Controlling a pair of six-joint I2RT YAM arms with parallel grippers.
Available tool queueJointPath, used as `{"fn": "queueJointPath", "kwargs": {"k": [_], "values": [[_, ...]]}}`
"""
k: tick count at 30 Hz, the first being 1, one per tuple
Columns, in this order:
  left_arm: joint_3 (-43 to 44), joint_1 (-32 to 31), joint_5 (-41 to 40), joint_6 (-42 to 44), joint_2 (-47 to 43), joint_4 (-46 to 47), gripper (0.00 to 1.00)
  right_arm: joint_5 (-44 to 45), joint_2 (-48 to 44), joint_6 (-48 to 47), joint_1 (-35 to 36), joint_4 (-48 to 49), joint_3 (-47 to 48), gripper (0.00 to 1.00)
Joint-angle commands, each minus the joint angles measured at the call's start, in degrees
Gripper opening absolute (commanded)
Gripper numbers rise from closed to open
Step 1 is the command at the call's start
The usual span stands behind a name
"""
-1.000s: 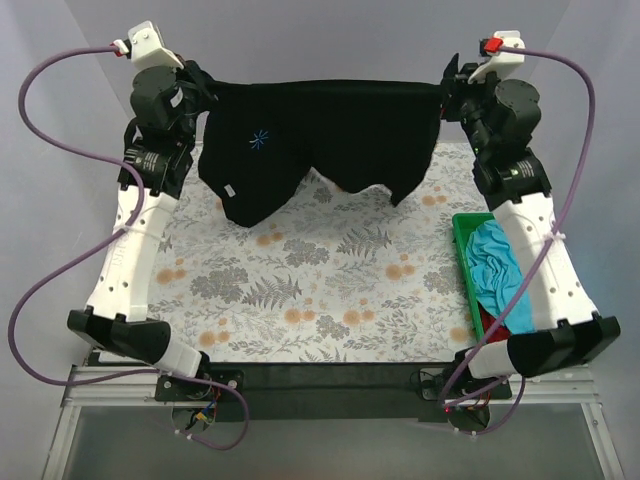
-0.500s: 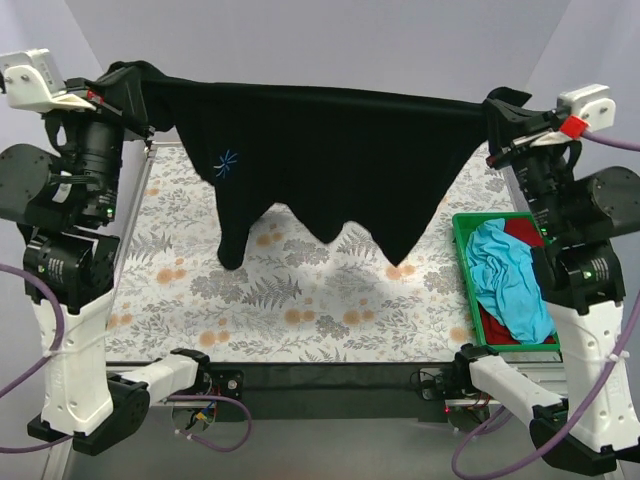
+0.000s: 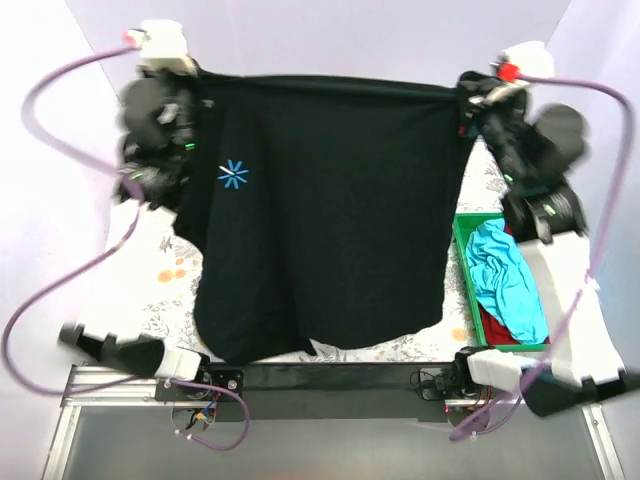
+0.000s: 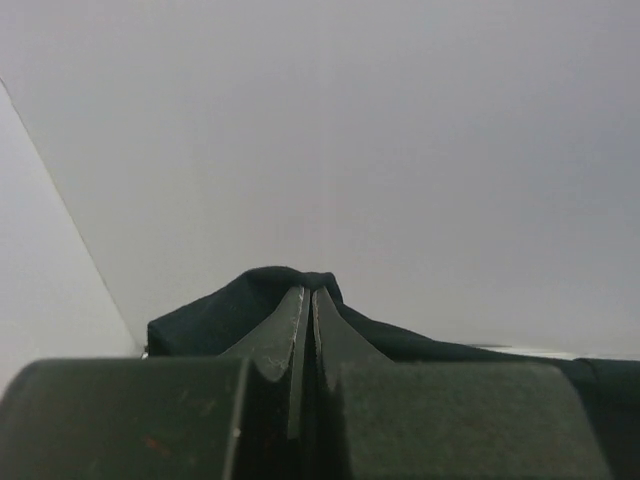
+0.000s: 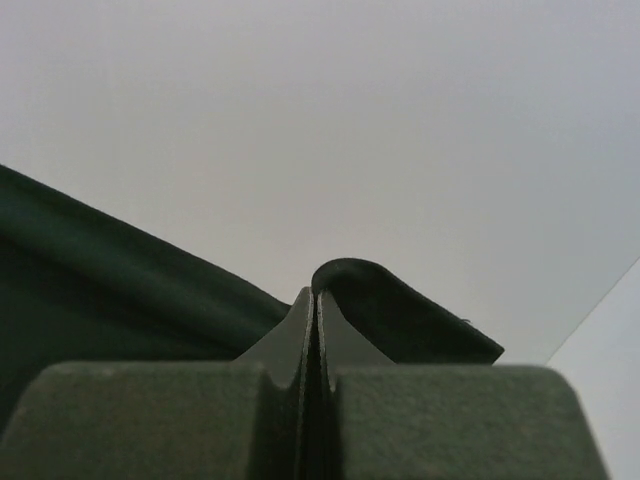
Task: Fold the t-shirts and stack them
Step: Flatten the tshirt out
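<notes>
A large black t-shirt [image 3: 330,210] with a blue starburst mark [image 3: 233,174] hangs spread out above the table, held taut by its top edge. My left gripper [image 3: 196,78] is shut on its top left corner and my right gripper [image 3: 464,88] is shut on its top right corner. In the left wrist view the left gripper [image 4: 308,292] pinches black cloth [image 4: 250,295]. The right wrist view shows the right gripper [image 5: 316,293] pinching a fold of the same cloth [image 5: 390,300]. A turquoise t-shirt [image 3: 508,280] lies over a red t-shirt [image 3: 495,328] in the tray.
A green plastic tray [image 3: 463,262] sits at the table's right edge beside the right arm. The floral tablecloth [image 3: 165,290] shows around the hanging shirt. Purple cables [image 3: 45,100] loop off both arms.
Both arms swung the black shirt up toward the camera and back down. It now hangs flat and full length, covering most of the table, where before its hem hung in bunched points.
</notes>
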Motion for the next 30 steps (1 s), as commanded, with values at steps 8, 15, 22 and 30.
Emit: {"fn": "queueJointPath", "kwargs": {"k": [8,15,22,30], "values": [[-13.63,3.17,-9.20,-1.62,28.28,14.11,0.02,13.38,26.14,-2.49,-1.75,9.40,-10.51,0.01],[-7.66,3.70,-11.84,-3.21,45.34,16.48,0.02,14.88,42.07,-2.23,-2.37,15.39,-8.95,0.01],[-4.66,4.58,-10.69,-7.16,51.50,17.88,0.08,17.07,52.88,-2.14,-2.81,15.74,-1.48,0.01],[5.79,5.37,-11.41,-12.09,55.90,19.12,0.44,27.35,59.48,1.72,-4.21,15.74,6.78,0.17]]}}
